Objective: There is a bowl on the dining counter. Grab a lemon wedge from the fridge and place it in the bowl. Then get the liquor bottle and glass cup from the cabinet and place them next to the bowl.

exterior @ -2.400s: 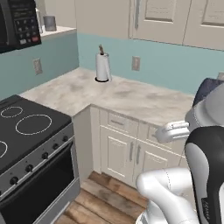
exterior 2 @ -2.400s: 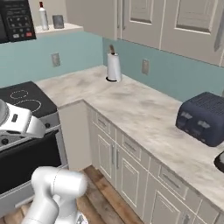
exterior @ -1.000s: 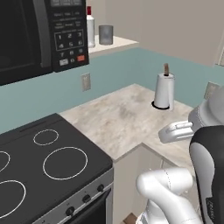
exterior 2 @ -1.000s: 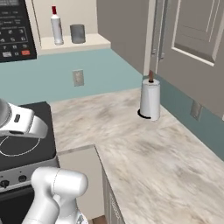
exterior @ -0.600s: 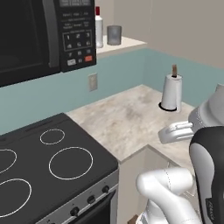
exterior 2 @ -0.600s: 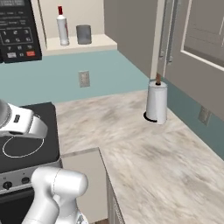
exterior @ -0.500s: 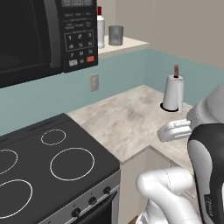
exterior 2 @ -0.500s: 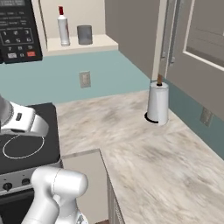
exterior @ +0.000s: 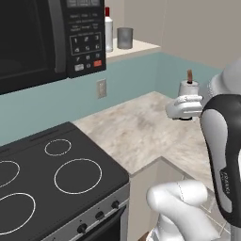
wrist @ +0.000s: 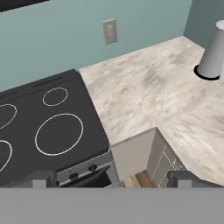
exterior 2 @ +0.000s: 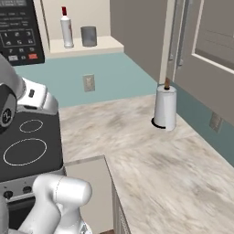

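A white liquor bottle (exterior: 108, 34) with a red cap stands on an open shelf beside the microwave, and a grey glass cup (exterior: 124, 38) stands just to its right. From the right base view the same bottle (exterior 2: 67, 29) and cup (exterior 2: 88, 36) sit high on the back wall. My gripper (wrist: 113, 179) hangs open above the corner where the stove meets the wall counter, with nothing between its fingertips (wrist: 43, 179). It is well below the shelf and some way out from it.
A black cooktop (exterior: 56, 174) lies at the left, under a black microwave (exterior: 42, 37). The marbled wall counter (exterior 2: 137, 141) carries a paper towel roll (exterior 2: 165, 108). A cream cabinet door (exterior 2: 205, 50) stands closed at the right. A wall outlet (wrist: 109, 31) sits above the counter.
The whole picture has shifted, so the base has moved. The stove, microwave and shelf now look nearer and larger. The arm has moved up and the gripper stays open.
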Controlling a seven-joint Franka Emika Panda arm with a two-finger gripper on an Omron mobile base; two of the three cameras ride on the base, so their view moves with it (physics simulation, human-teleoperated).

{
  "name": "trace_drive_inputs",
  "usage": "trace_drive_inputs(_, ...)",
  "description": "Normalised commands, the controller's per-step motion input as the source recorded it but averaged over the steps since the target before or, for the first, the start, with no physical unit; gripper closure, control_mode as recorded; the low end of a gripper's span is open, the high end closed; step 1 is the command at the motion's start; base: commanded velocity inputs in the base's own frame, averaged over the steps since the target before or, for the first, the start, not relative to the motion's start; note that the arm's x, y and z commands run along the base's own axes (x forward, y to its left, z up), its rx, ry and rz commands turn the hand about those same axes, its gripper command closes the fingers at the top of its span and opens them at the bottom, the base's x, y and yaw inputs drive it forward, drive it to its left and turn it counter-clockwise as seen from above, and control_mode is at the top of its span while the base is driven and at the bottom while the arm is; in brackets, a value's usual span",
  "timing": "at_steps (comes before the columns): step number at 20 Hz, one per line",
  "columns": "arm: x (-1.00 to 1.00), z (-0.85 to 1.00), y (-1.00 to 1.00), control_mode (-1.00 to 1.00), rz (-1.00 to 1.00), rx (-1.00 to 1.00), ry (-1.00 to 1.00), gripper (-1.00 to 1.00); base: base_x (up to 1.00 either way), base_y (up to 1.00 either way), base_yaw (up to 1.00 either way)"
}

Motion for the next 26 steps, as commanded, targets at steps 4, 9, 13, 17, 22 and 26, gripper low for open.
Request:
trace_drive_inputs(4, 0.33, 0.8, 0.0, -1.0, 0.0, 0.08, -0.16, -1.0, 0.0, 0.0, 0.0)
trace_drive_inputs(9, 0.59, 0.51, -0.04, -1.0, -0.01, 0.09, -0.02, -1.0, 0.0, 0.0, 0.0)
trace_drive_inputs(13, 0.63, 0.3, -0.25, -1.0, -0.02, 0.13, 0.0, -1.0, 0.0, 0.0, 0.0)
trace_drive_inputs(17, 0.51, 0.05, -0.34, -1.0, -0.04, 0.2, -0.02, -1.0, 0.0, 0.0, 0.0)
trace_drive_inputs(22, 0.4, 0.0, -0.05, -1.0, -0.15, 0.19, -0.07, -1.0, 0.0, 0.0, 0.0)
trace_drive_inputs(26, 0.42, 0.0, 0.0, -1.0, -0.19, 0.11, -0.09, -1.0, 0.0, 0.0, 0.0)
